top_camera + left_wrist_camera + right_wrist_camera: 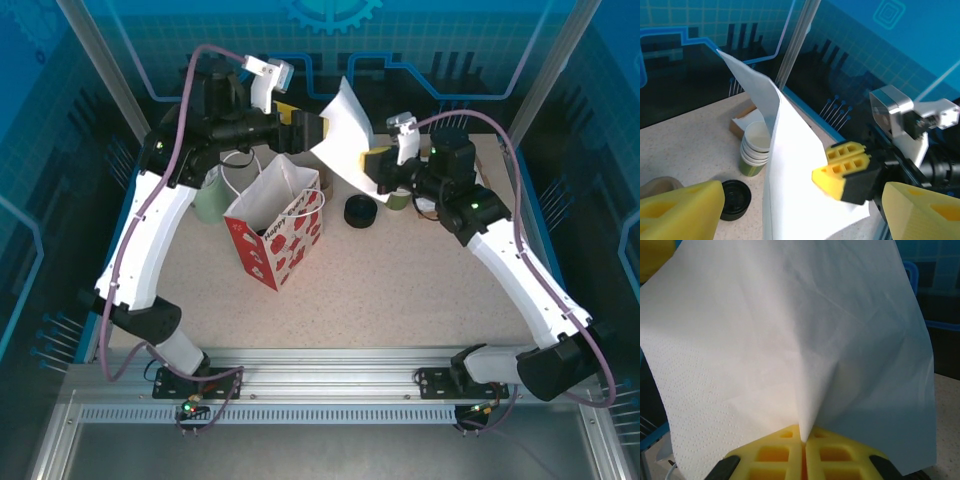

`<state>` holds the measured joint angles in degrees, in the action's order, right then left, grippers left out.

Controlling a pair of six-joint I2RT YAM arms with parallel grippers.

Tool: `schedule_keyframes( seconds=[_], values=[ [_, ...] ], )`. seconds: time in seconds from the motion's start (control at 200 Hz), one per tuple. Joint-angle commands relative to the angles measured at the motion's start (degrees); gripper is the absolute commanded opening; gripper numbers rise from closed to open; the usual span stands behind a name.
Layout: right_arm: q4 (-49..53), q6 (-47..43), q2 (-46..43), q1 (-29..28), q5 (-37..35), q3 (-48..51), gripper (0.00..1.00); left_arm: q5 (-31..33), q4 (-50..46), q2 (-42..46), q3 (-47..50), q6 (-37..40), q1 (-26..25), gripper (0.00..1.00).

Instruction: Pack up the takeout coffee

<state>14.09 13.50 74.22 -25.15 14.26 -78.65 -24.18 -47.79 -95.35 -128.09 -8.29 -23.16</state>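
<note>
Takeout coffee [209, 196], as far as I can tell, is the pale green cup toward the table's left edge, just beside the gift bag [280, 228]. Its top is hidden under the left arm [150, 240], so I cannot make out a lid.

From above, both arms reach up and inward over the far half of the table [400, 290]. The left gripper [300, 127] is held high and level, pointing right at the one white napkin [345, 122]. The right gripper [378, 168] points left and pinches that napkin's lower edge. The one bag stands open, left of centre. One stack of black lids [360, 212] sits just right of it, and one stack of green cups [398, 199] sits beside that, near the right gripper. The near half of the table is open speckled surface.

From the left wrist, the left gripper's yellow fingers [682, 210] stand wide apart and hold nothing, with the napkin hanging ahead between them. The cups and lids sit on the table beyond, near each other but apart.

From the right wrist, the yellow fingers [775, 455] are closed tight on the napkin, which fans upward.
</note>
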Motion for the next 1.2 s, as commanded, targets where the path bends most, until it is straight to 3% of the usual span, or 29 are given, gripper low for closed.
schedule_keyframes(
  seconds=[0.0,0.2,0.35,0.45,0.56,0.645,0.875,1.025,1.196],
  values=[
    [-4.35,-2.29,-1.09,-2.02,0.73,1.15,0.09,0.53,-7.51,-3.68,-4.79,1.58,-0.14,0.79],
    [-5.61,-1.86,-0.21,-3.91,0.18,1.61,0.09,-8.97,-3.58,-6.72,-5.85,-2.36,-0.05,0.44],
    [-5.34,-1.87,0.12,-5.17,0.24,1.57,0.11,-9.04,-1.73,-6.69,-6.03,-0.01,0.14,0.0],
    [-3.54,-2.4,-0.97,-5.44,0.44,1.14,0.22,-8.68,-3.01,-4.85,-5.94,3.85,1.71,0.0],
    [-0.28,-3.81,-2.93,-5.44,2.79,0.31,0.55,-9.09,-6.02,-1.7,-5.7,10.87,3.48,0.0],
    [2.54,-5.09,-4.49,-5.41,3.42,-0.39,0.67,-9.21,-8.46,1.55,-4.91,17.37,4.62,0.0],
    [6.29,-8.1,-7.24,-5.35,0.27,-0.41,0.74,-8.72,-14.75,9.08,-2.81,29.94,8.48,0.0],
    [6.6,-8.4,-5.84,-5.18,-0.01,-0.23,0.74,-6.46,-19.71,10.65,-2.69,33.33,11.27,0.0],
    [6.83,-8.44,-4.35,-5.12,0.18,-0.27,0.75,2.91,-24.53,10.13,-2.43,39.62,11.6,0.0]
  ],
)
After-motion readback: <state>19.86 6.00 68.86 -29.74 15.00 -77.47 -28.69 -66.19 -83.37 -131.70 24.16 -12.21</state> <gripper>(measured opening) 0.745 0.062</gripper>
